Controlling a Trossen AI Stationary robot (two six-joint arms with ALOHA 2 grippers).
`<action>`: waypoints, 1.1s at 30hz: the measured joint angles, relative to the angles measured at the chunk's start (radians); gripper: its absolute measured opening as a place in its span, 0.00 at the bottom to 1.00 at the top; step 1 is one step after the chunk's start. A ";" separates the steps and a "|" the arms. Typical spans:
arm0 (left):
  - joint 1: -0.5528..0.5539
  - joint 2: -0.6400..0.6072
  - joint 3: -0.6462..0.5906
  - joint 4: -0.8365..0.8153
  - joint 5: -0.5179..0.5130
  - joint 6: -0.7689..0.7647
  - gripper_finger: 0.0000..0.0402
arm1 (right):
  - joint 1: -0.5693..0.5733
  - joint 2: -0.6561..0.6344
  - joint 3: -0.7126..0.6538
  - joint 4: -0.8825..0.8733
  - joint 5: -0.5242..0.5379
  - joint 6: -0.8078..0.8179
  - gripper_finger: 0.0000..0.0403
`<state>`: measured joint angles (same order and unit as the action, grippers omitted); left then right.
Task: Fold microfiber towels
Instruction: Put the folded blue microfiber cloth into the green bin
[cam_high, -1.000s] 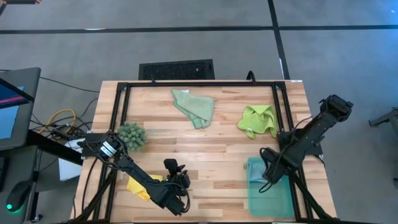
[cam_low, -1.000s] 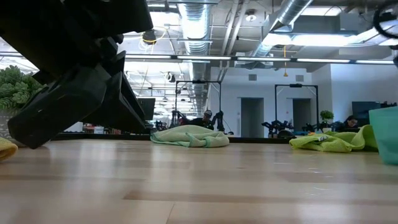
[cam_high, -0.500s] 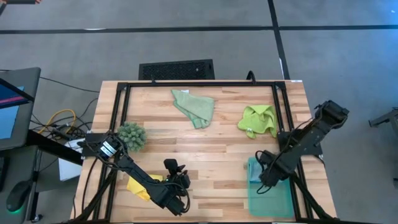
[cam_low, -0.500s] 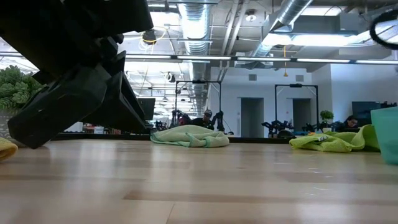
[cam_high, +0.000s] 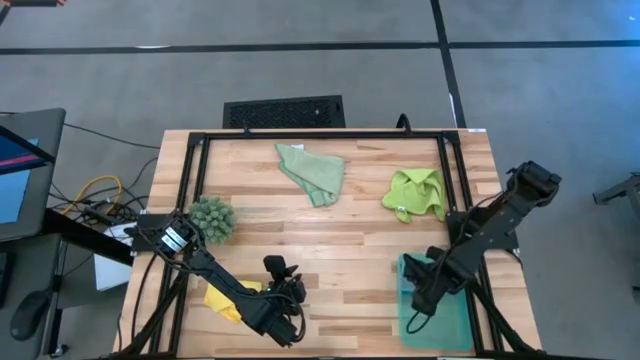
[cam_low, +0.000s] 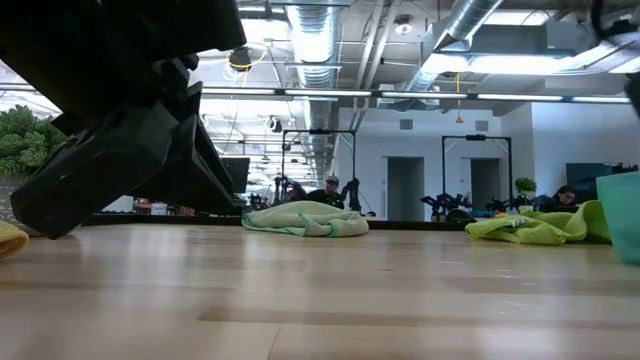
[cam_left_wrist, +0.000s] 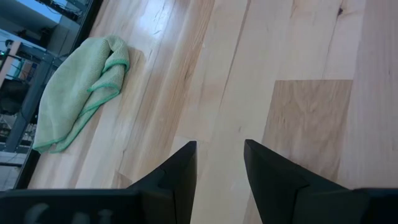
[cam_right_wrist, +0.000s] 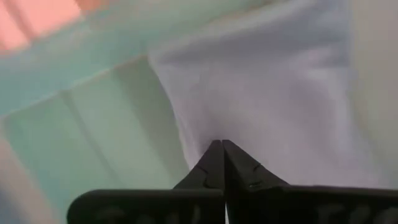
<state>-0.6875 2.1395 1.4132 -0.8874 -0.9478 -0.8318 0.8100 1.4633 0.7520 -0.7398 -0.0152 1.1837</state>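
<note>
**Right claw dips into the tray**

The right gripper (cam_high: 418, 300) has moved deeper into the smooth teal tray (cam_high: 452, 322), fingers pinched together on a soft pale cloth (cam_right_wrist: 280, 93), so a towel may get lifted.

The crumpled sage towel (cam_high: 312, 171), lime towel (cam_high: 415, 192) and yellow towel (cam_high: 222, 300) lie unfolded on the wooden table (cam_high: 350, 235). The left gripper (cam_high: 283, 322) waits near, fingers apart.

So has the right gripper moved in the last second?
Yes. In the high view the right gripper has travelled toward the near table edge, deeper over the teal tray, away from the lime green towel, which stayed put.
</note>
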 joint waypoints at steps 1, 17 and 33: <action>0.000 0.000 0.000 0.000 0.000 0.000 0.32 | -0.007 0.019 -0.016 0.025 -0.010 -0.014 0.03; 0.003 0.000 0.000 0.012 0.002 0.008 0.32 | -0.031 -0.100 0.016 -0.141 0.013 0.038 0.04; 0.005 0.000 0.000 0.013 0.017 0.020 0.32 | -0.115 -0.028 -0.107 0.039 -0.038 0.098 0.04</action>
<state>-0.6828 2.1395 1.4132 -0.8747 -0.9312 -0.8115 0.6949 1.4349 0.6449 -0.7008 -0.0533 1.2821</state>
